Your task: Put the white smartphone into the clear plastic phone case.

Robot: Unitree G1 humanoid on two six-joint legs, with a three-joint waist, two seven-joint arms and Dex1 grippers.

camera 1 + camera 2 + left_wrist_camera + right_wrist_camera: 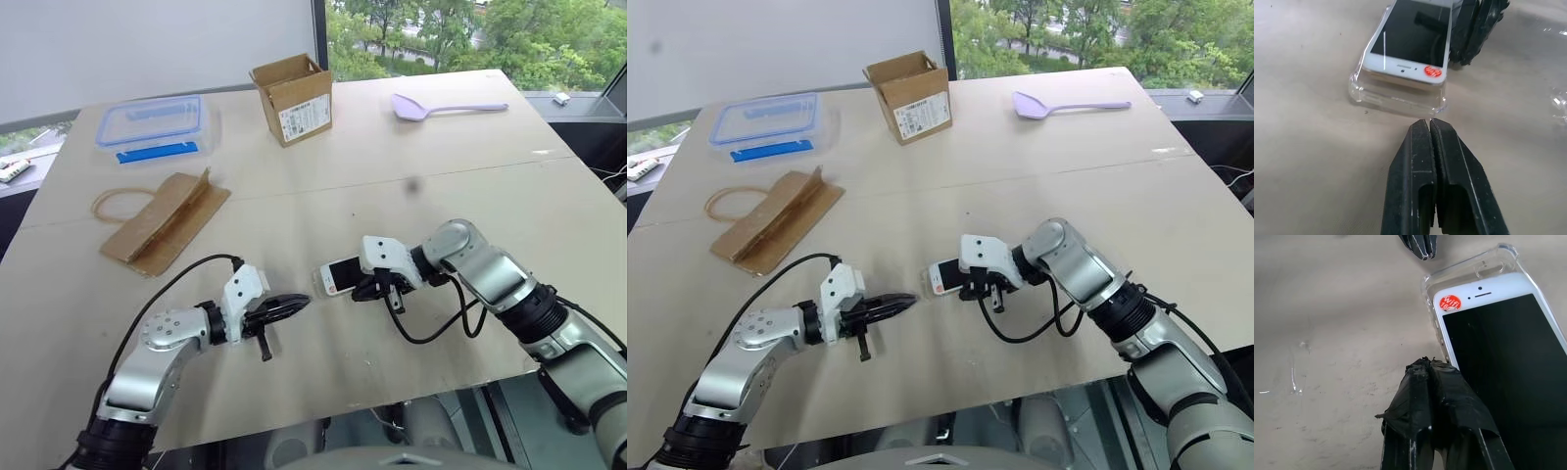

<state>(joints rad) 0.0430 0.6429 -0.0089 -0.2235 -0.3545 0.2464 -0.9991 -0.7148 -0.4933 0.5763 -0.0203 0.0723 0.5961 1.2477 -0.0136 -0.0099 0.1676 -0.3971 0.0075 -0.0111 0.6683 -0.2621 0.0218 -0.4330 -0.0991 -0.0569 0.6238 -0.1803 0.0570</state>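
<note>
The white smartphone (pixel 338 275) lies screen up on the table, a red round sticker at its end. It rests within the clear plastic phone case (pixel 1396 95), whose rim and rounded corners stick out past that end. In the left wrist view the phone's (pixel 1410 44) end appears slightly raised above the rim. My left gripper (pixel 1428 122) is shut and empty, its tips just short of the case's end. My right gripper (pixel 1430 363) is shut too, tips against the phone's (pixel 1503 347) long edge.
A brown paper bag (pixel 162 223) lies flat at the left. Behind it is a clear box with a blue-rimmed lid (pixel 152 125). An open cardboard box (pixel 294 96) and a purple spoon (pixel 441 106) sit at the back. The table's front edge (pixel 392 397) is close.
</note>
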